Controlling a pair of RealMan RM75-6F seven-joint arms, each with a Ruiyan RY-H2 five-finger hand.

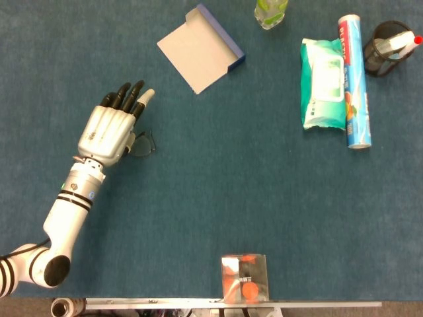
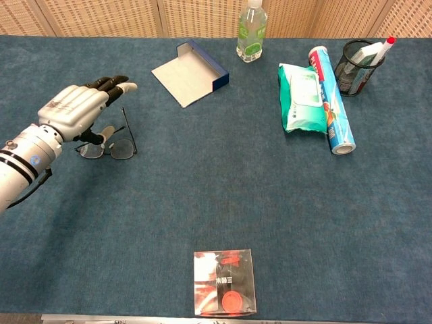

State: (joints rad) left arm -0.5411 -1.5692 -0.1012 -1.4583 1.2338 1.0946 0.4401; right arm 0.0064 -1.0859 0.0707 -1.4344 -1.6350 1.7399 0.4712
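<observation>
The left robot hand [image 1: 111,131] hangs over the eyeglasses [image 2: 115,146] with its fingers stretched out and spread, holding nothing. The glasses lie on the blue bench [image 2: 202,196] at its left side, partly hidden beneath the palm in the head view; whether the thumb touches the frame cannot be told. Further back lie an open blue box [image 1: 200,47], a water bottle [image 2: 250,32], a wipes pack [image 1: 322,82], a foil roll [image 1: 353,81] and a mesh cup [image 1: 386,47]. A clear box with red parts [image 2: 225,283] sits at the near edge.
</observation>
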